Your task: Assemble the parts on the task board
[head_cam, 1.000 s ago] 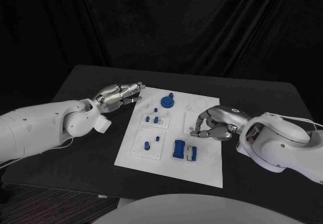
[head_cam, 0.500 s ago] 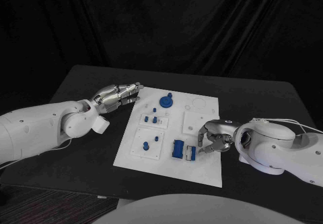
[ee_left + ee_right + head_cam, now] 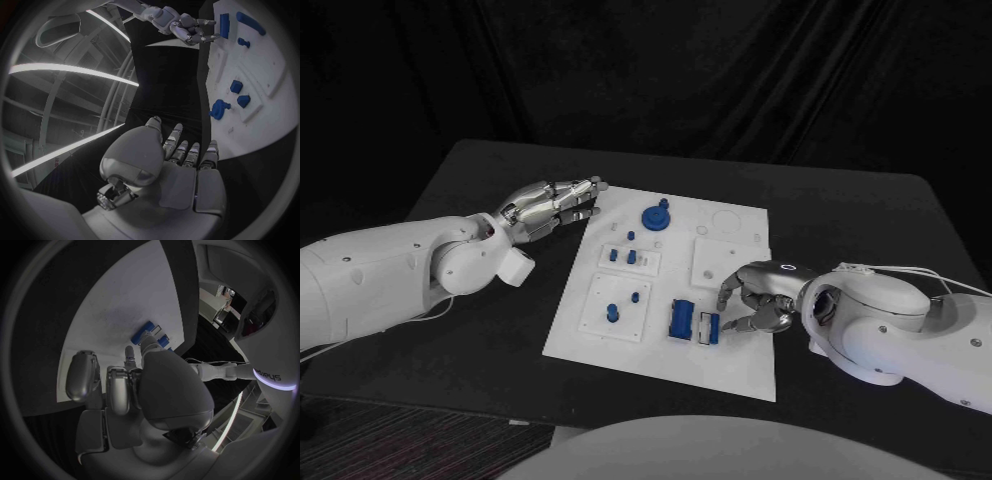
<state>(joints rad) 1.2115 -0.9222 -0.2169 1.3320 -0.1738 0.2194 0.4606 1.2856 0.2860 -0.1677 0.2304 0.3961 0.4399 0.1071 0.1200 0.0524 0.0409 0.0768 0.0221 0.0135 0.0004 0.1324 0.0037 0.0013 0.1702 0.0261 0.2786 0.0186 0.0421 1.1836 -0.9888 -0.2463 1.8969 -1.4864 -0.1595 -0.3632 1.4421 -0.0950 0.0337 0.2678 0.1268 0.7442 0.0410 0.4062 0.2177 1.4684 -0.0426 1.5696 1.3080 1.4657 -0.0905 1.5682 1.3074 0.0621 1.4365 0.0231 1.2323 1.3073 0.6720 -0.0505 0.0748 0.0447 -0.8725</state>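
You are seeing the right silver hand (image 3: 759,300), fingers curled and grasping nothing, reaching toward the small white-and-blue block (image 3: 711,329) at lower centre of the flat white task board (image 3: 733,370), while the left silver hand (image 3: 554,207), fingers loosely extended and empty, is hovering by the board's upper-left edge over the black surface (image 3: 473,180).

Overhead head camera, two close wrist fisheyes; shared task board (image 3: 733,350).

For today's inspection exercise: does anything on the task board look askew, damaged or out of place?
Nothing stands out. The task board lies flat, its blue parts sit tidily, and the right hand reaches toward them.
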